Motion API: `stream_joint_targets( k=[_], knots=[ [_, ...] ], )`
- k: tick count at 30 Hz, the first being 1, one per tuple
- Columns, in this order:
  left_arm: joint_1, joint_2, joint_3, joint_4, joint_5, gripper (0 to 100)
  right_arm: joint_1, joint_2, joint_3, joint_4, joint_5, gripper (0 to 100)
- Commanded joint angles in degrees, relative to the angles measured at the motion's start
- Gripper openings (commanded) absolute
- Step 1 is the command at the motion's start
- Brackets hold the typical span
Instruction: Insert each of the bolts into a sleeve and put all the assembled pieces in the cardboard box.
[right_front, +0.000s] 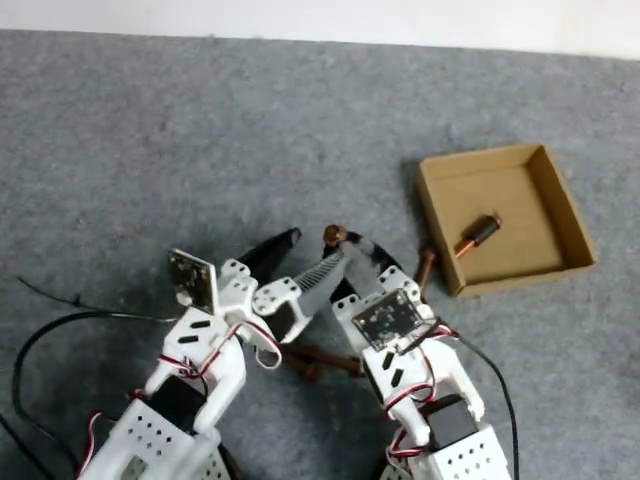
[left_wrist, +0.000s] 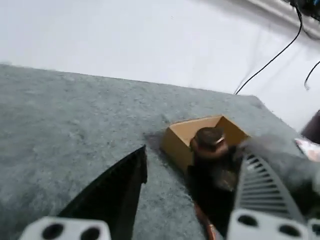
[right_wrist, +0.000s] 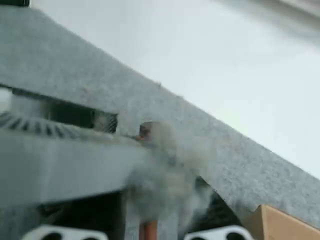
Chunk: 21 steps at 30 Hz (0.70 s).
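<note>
My right gripper (right_front: 350, 252) is shut on an upright piece, a copper bolt head (right_front: 333, 236) on top and a copper shank (right_wrist: 147, 231) below. My left gripper (right_front: 308, 255) stands wide open right beside it, its black finger (left_wrist: 120, 195) on one side and its white finger (left_wrist: 260, 190) close against the piece. From the left wrist, the bolt head (left_wrist: 209, 139) sits just inside that white finger. The cardboard box (right_front: 438, 205) lies to the right with one assembled piece (right_front: 478, 233) inside. A loose copper bolt (right_front: 427, 270) lies by the box's near corner.
More copper and dark parts (right_front: 320, 362) lie on the grey mat between the two arm bases. A black cable (right_front: 60, 325) curls at the left. The mat's far half is open carpet, ending at a white surface.
</note>
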<state>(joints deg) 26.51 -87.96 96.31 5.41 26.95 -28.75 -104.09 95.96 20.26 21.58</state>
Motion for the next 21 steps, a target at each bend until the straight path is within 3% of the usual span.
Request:
stream_joint_targets(
  k=[1,7,11,16,21],
  knots=[
    [-5.7,-0.8,-1.6,0.2,5.5,21,1.0,-0.9,5.7,0.0,-0.3,0.4],
    [-17.4,-0.8,-3.0,0.0,8.4,10,6.3,-0.9,5.7,0.0,-0.4,0.4],
    [-18.1,-0.8,-2.8,0.0,8.2,0,9.9,-1.0,5.7,0.7,-6.3,0.4],
    [-18.5,-0.8,-2.4,0.3,7.8,1,14.6,-1.0,5.7,0.7,-7.8,0.4],
    [-19.5,-0.7,-0.3,0.3,-4.3,1,18.5,-0.9,5.7,1.7,-7.8,0.4]
  ],
)
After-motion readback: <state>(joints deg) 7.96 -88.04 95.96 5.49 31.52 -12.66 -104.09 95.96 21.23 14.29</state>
